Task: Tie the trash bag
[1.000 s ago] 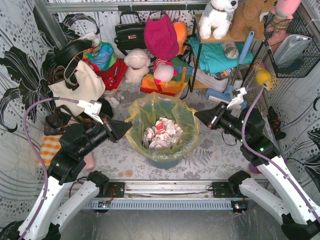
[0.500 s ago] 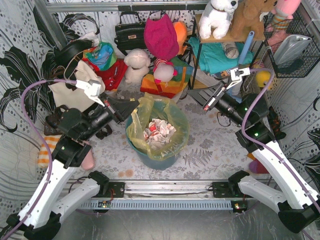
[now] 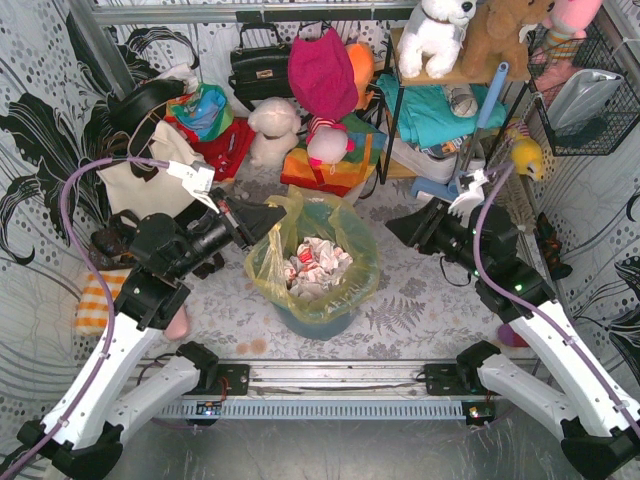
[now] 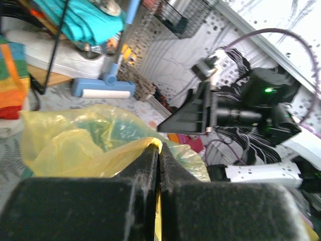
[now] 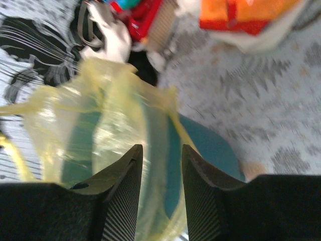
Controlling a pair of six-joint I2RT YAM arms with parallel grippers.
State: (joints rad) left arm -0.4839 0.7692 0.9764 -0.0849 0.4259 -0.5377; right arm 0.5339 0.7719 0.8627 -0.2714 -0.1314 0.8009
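left claw (image 4: 157,150) clamped on plastic, right claw (image 5: 159,150) apart
my left claw pinches the trash bag (image 3: 352,245) rim at its 11 o'clock. my right claw, at 2 o'clock, gapes and seems empty. the bag sits in the teal bin (image 3: 312,322). one side is gathered, the other side and the knot remain.

A round teal bin (image 3: 318,322) stands mid-worktop (image 3: 425,300) on a fern-print cover. Behind it, a cream tote bag (image 3: 150,185) with black straps leans at the left. A black handbag (image 3: 258,68) sits at the back. A white plush dog (image 3: 437,35) tops a shelf (image 3: 392,100) beside a brown teddy (image 3: 500,35).
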